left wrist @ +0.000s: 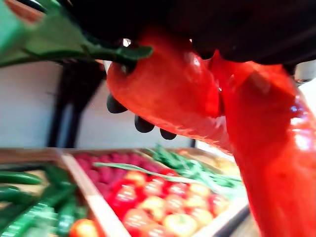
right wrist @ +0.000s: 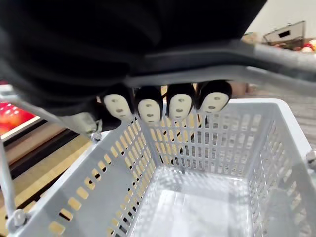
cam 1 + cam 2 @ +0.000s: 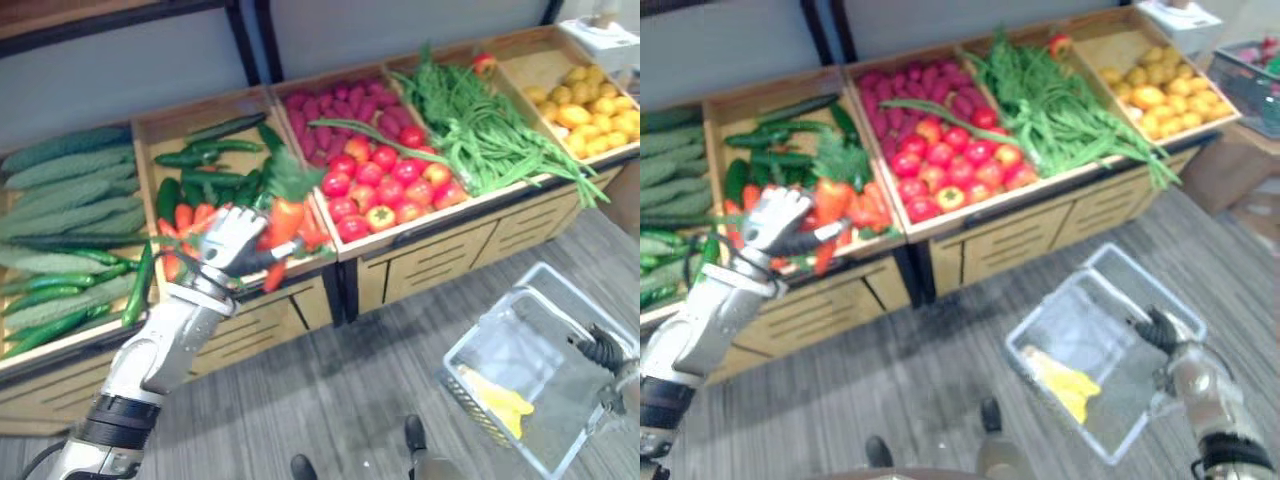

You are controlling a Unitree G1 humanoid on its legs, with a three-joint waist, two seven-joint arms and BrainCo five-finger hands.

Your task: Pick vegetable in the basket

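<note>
My left hand (image 3: pixel 228 240) is shut on an orange carrot (image 3: pixel 285 220) with a leafy green top, held just above the crate of carrots and dark cucumbers (image 3: pixel 205 160). In the left wrist view the carrot (image 1: pixel 168 94) lies across the palm, its dark-tipped fingers (image 1: pixel 144 124) curled behind it, and a second orange piece (image 1: pixel 276 163) sits beside it. At the lower right my right hand (image 3: pixel 603 350) is shut on the metal handle (image 2: pixel 276 54) of a pale plastic basket (image 3: pixel 487 320) hanging over the floor. A yellow item (image 3: pixel 497 402) lies in the basket.
A wooden stand runs along the back with crates of long green cucumbers (image 3: pixel 60 200), tomatoes (image 3: pixel 385 185), purple roots (image 3: pixel 335 115), green beans (image 3: pixel 470 125) and yellow fruit (image 3: pixel 585 105). Grey plank floor (image 3: pixel 350 390) lies between the stand and the basket.
</note>
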